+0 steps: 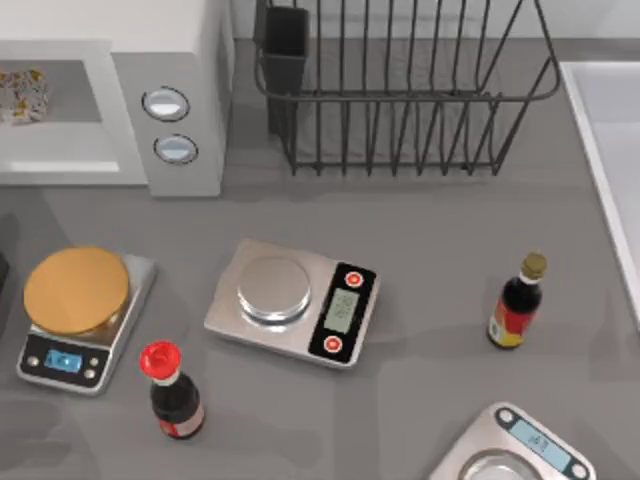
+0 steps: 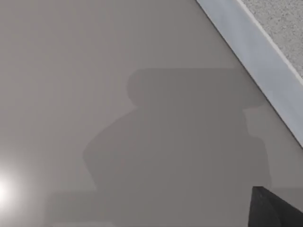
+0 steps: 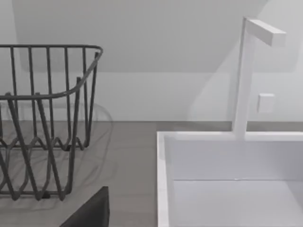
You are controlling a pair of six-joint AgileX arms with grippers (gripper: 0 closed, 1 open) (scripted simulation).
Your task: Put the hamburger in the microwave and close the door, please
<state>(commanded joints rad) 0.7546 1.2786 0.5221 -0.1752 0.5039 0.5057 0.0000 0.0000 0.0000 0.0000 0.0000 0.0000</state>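
Nearest lie 3 scales (image 1: 293, 302) and 2 bottles (image 1: 174, 392). 1 hamburger (image 1: 22, 96) sits inside the microwave (image 1: 175, 60). Whether either gripper is open, I cannot tell.

A dark wedge of the left claw (image 2: 277, 210) juts into one corner of the left wrist view, held close against a flat grey surface, with a blocky shadow cast on that surface. The right claw (image 3: 90, 212) appears as a dark slanted edge in the right wrist view, its wrist aimed level across the counter (image 3: 128, 156), not down at it.
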